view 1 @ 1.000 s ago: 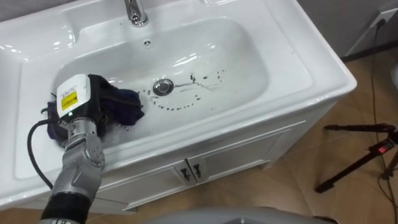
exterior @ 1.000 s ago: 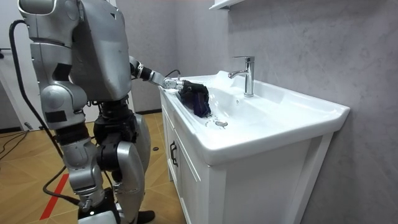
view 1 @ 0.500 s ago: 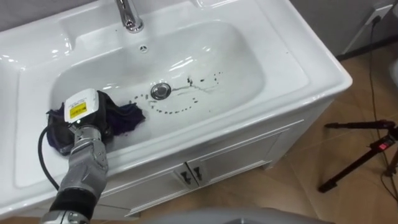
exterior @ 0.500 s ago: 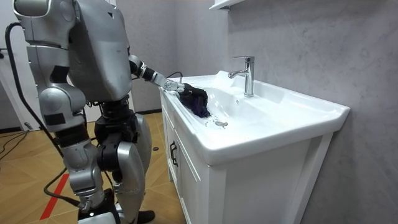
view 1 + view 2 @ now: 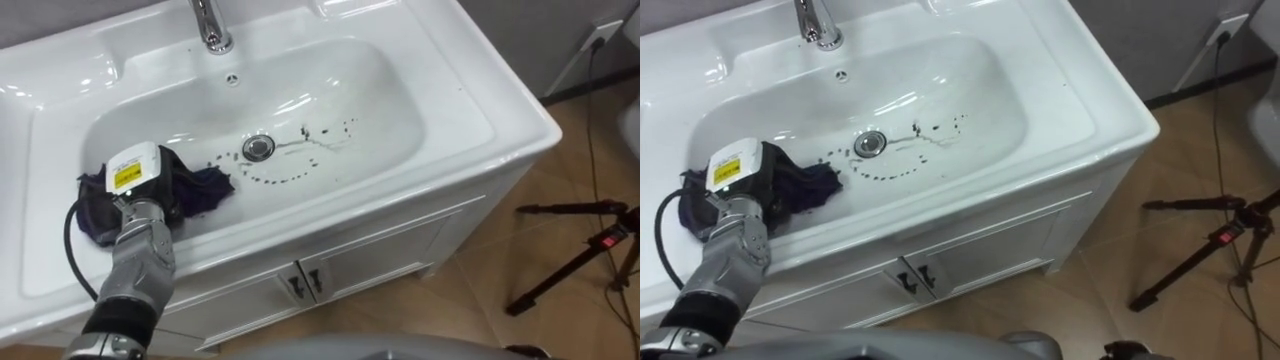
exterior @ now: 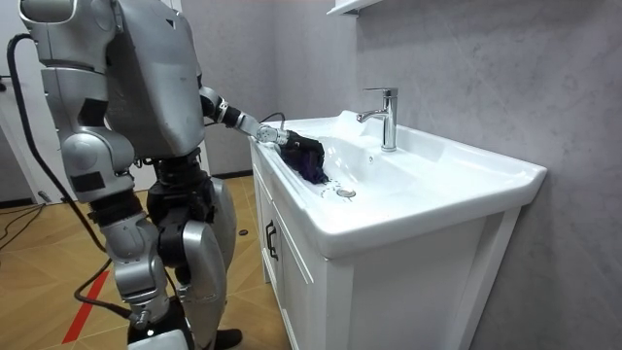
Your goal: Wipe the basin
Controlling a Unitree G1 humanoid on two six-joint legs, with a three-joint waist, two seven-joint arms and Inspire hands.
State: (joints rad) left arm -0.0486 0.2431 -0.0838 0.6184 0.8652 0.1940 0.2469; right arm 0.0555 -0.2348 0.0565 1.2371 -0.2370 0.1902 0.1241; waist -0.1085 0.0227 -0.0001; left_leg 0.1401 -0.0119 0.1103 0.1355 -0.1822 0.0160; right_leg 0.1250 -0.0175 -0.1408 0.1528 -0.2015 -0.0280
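A white basin [image 5: 400,95] has a chrome drain [image 5: 258,147] with dark specks [image 5: 318,130] strewn to its right and in an arc in front of it. My left hand [image 5: 137,188] lies at the basin's left end, fingers curled into a dark purple cloth [image 5: 203,187] bunched under and around it. The room view has the same hand [image 6: 272,137] at the basin's far end, with the cloth [image 6: 304,157] draped inside the rim. I stand in front of the cabinet, left arm stretched out. My right arm hangs by my side in the room view.
A chrome faucet [image 5: 210,25] stands at the back of the basin. Below the basin are white cabinet doors [image 5: 305,283] with dark handles. A black tripod [image 5: 580,250] stands on the wooden floor to the right.
My left hand has stayed with the cloth in about the same place. In the last half second it has hardly moved.
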